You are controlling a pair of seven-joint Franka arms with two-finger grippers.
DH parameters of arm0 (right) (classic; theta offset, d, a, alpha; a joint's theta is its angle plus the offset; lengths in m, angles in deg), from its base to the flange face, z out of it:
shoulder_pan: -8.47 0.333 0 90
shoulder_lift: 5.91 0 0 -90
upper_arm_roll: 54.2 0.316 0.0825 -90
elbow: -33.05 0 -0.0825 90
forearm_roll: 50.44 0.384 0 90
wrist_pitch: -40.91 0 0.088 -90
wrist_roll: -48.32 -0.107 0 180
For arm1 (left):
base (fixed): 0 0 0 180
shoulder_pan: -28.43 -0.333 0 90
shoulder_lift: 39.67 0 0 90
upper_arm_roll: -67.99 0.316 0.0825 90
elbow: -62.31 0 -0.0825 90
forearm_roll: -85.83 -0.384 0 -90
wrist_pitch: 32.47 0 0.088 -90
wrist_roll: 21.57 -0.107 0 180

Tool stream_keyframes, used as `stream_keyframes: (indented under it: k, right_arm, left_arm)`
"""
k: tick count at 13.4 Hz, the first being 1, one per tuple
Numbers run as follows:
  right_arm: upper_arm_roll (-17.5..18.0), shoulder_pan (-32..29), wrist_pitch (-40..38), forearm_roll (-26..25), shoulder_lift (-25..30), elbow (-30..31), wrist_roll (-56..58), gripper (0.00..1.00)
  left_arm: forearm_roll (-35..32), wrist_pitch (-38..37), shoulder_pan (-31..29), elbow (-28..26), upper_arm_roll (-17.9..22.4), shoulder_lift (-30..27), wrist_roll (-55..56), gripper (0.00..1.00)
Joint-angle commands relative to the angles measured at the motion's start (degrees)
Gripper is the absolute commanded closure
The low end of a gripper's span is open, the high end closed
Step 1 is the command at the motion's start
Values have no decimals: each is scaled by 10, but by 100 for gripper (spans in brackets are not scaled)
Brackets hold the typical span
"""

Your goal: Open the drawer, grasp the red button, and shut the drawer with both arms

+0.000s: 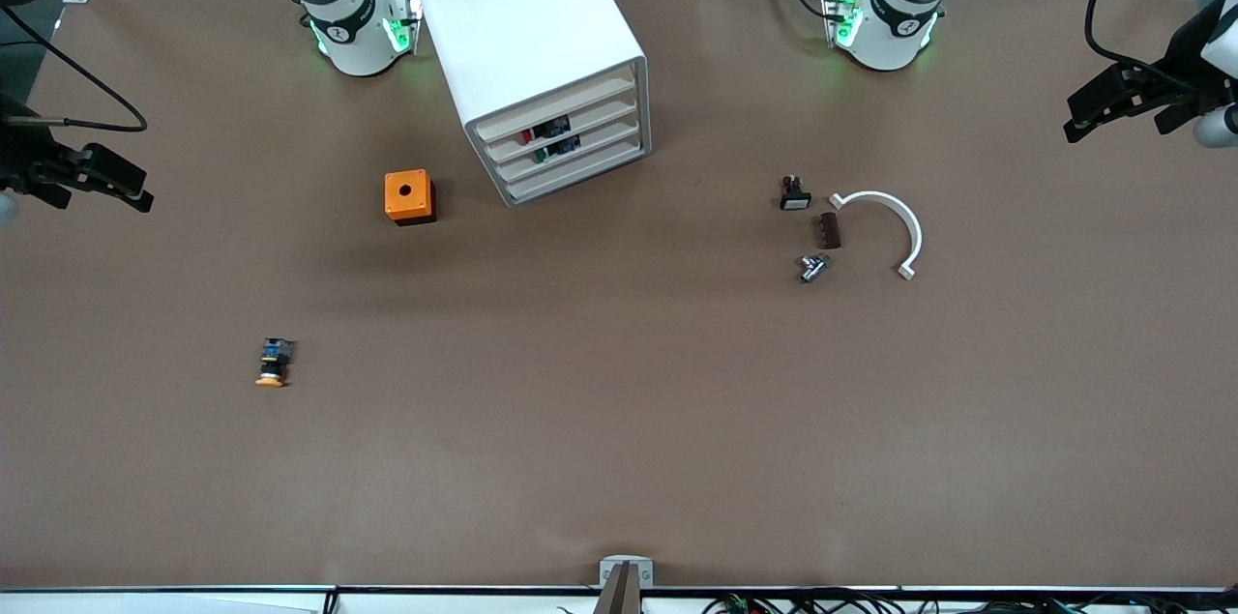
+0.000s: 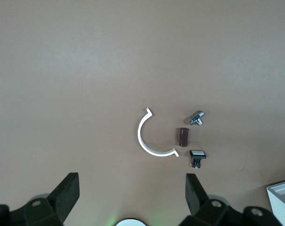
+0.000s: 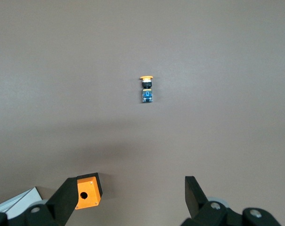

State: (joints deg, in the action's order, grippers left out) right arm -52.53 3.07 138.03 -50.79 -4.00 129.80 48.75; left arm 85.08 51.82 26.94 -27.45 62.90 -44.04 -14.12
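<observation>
The white four-drawer cabinet stands between the two arm bases, its front facing the camera and all drawers pushed in. In the drawer, second from the top, the button shows its red cap with a blue block beside it. My left gripper hangs open and empty in the air at the left arm's end of the table; the left wrist view shows its fingers wide apart over the table and the small parts on it. My right gripper hangs open and empty at the right arm's end, its fingers equally wide.
An orange box with a hole sits beside the cabinet. An orange-capped button lies nearer the camera. Toward the left arm's end lie a white curved piece, a brown block, a small switch and a metal part.
</observation>
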Motion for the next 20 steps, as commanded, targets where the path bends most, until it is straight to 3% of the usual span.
stream_keyframes:
  k: [1, 5, 10, 17, 20]
  right_arm:
    - [-1, 5, 4, -11, 13, 10, -6, 0]
    - [-1, 4, 4, -11, 13, 10, -6, 0]
    - [-1, 5, 4, -11, 13, 10, -6, 0]
    - [-1, 4, 4, -11, 13, 9, -6, 0]
    - [-1, 4, 5, -11, 12, 9, -6, 0]
  left_arm:
    - [0, -11, -4, 17, -2, 7, -2, 0]
    - [-1, -11, -2, 17, -2, 29, -3, 0]
    - [8, 13, 17, 16, -24, 120, 8, 0]
    - [56, 88, 75, 16, -29, 225, 198, 0]
    - [82, 105, 112, 17, -29, 281, 360, 0]
